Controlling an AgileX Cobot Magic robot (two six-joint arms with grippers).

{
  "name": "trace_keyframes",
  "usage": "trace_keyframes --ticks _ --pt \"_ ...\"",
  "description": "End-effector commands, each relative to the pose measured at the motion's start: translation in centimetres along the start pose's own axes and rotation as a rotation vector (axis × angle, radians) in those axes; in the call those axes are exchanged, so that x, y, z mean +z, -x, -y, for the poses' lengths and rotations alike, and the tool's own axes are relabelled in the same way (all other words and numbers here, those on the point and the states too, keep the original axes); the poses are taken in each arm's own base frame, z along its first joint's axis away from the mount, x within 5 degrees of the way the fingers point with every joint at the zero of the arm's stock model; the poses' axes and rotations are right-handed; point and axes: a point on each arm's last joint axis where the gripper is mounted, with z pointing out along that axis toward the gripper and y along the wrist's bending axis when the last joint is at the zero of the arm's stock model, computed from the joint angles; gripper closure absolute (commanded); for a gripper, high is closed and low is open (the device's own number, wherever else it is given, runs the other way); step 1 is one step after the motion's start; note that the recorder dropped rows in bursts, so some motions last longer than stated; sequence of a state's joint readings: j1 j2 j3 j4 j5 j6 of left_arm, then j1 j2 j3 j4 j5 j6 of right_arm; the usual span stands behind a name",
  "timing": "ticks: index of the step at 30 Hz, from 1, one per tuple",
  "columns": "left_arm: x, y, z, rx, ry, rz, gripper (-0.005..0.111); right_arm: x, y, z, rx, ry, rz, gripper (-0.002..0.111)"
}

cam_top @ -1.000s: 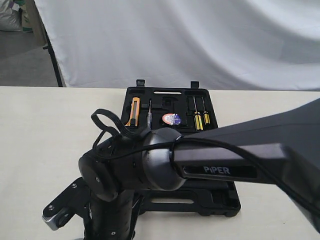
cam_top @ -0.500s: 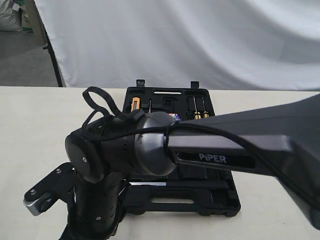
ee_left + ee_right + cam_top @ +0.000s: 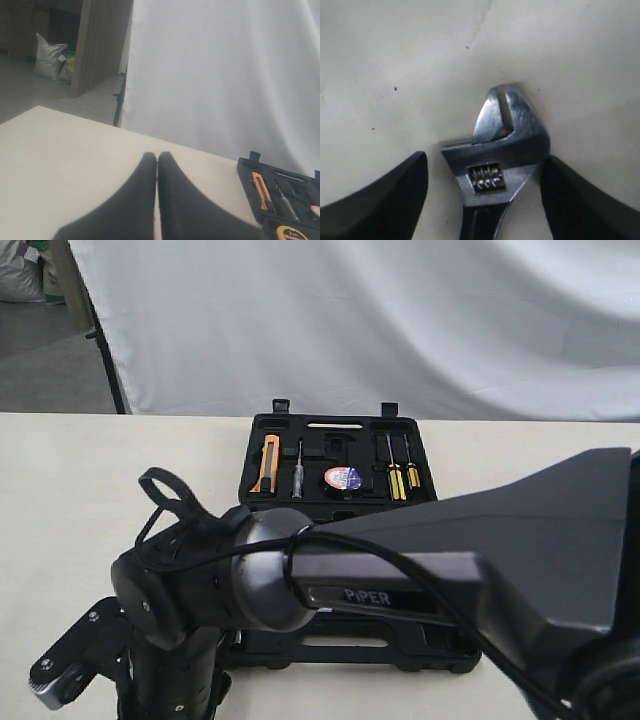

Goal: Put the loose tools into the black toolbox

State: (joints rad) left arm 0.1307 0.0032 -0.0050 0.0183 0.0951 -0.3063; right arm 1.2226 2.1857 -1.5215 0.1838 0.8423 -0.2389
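Observation:
In the right wrist view the adjustable wrench (image 3: 502, 145) lies flat on the pale table, silver head up and black handle running out of frame. My right gripper (image 3: 485, 159) is open around its head. One finger (image 3: 570, 195) sits right against the head and the other finger (image 3: 385, 195) stands apart. The black toolbox (image 3: 300, 428) lies open mid-table, and the small tape roll (image 3: 343, 478) rests in its far half. My left gripper (image 3: 157, 156) is shut and empty above bare table. The hammer is out of view.
The right arm (image 3: 400, 580) reaches across to the near left and covers most of the toolbox's near half. The far half holds an orange knife (image 3: 267, 462) and screwdrivers (image 3: 397, 476). A yellow tape measure (image 3: 292, 233) sits in the case. A white backdrop hangs behind.
The right arm has swung lower and further left in the exterior view, uncovering the toolbox's far half.

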Motion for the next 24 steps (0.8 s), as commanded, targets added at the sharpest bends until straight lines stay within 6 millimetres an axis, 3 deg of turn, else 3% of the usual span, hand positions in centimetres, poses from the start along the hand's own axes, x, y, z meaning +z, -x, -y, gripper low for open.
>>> trace_keyframes --ticks 1,5,8,19,24 --pt "0.0 0.2 -0.1 0.0 0.021 0.02 0.106 1.7 -0.4 -0.7 -0.064 -0.021 -0.045 0.064" --pt "0.0 0.2 -0.1 0.0 0.021 0.02 0.106 1.7 -0.5 -0.6 -0.076 -0.036 -0.048 0.095" --pt "0.0 0.2 -0.1 0.0 0.021 0.02 0.106 1.7 -0.5 -0.6 -0.075 -0.036 -0.049 0.109" --pt "0.0 0.2 -0.1 0.0 0.021 0.02 0.106 1.0 -0.4 -0.6 -0.092 -0.048 -0.044 0.109" --pt "0.0 0.2 -0.1 0.0 0.021 0.02 0.106 -1.3 -0.2 -0.6 -0.12 -0.079 -0.01 0.109"
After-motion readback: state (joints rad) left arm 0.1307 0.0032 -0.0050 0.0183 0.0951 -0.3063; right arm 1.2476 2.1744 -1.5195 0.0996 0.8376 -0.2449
